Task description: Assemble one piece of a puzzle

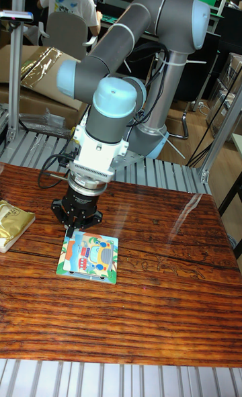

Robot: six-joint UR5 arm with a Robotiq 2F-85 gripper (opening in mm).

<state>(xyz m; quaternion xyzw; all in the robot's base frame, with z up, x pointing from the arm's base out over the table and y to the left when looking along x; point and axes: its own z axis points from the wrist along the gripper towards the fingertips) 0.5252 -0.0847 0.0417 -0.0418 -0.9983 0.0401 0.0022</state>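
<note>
The gripper [72, 230] hangs directly over the far-left corner of the puzzle board [89, 256] (fingertips hidden, so grip state cannot be told); the board extends right and toward the camera.

The single grey arm [134, 27] reaches forward from its base at the back and bends down at a blue-capped elbow. Its wrist [115, 111] points nearly straight down, with a white ribbed collar below it. The black end effector [72, 230] hangs low at the bottom of the wrist. Its fingers point downward, but whether they are spread or closed cannot be told from this angle.
</note>
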